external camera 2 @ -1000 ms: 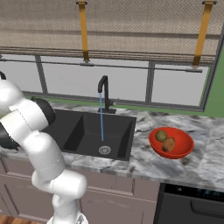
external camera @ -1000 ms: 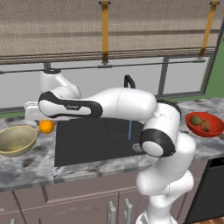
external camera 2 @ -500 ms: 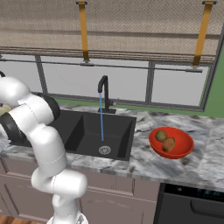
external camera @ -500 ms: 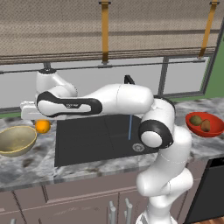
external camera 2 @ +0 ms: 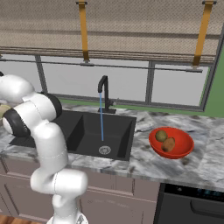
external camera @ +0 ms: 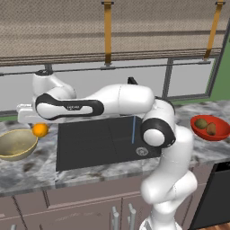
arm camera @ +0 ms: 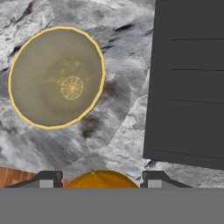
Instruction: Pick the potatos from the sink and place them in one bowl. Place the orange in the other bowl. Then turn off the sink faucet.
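The orange (external camera: 40, 130) sits between my gripper's (external camera: 35, 122) fingers, held above the counter just right of the tan-yellow bowl (external camera: 16, 143). In the hand view the orange (arm camera: 102, 181) shows between the finger tips of the gripper (arm camera: 101, 178). There the bowl (arm camera: 56, 76) lies ahead and to the left, with nothing in it. Both potatos (external camera 2: 165, 141) rest in the red bowl (external camera 2: 183, 151) to the right of the sink (external camera 2: 87, 131). Water runs in a thin stream (external camera 2: 101, 118) from the black faucet (external camera 2: 104, 89).
The sink's black basin (external camera: 90, 148) lies between the two bowls, and my arm stretches over it to the left. Grey marbled counter (arm camera: 122, 144) surrounds the tan-yellow bowl. A dark oven front (external camera 2: 192, 205) stands below the counter on the right.
My arm has swung a little further left with the orange, bringing it closer to the tan-yellow bowl. The water keeps running.
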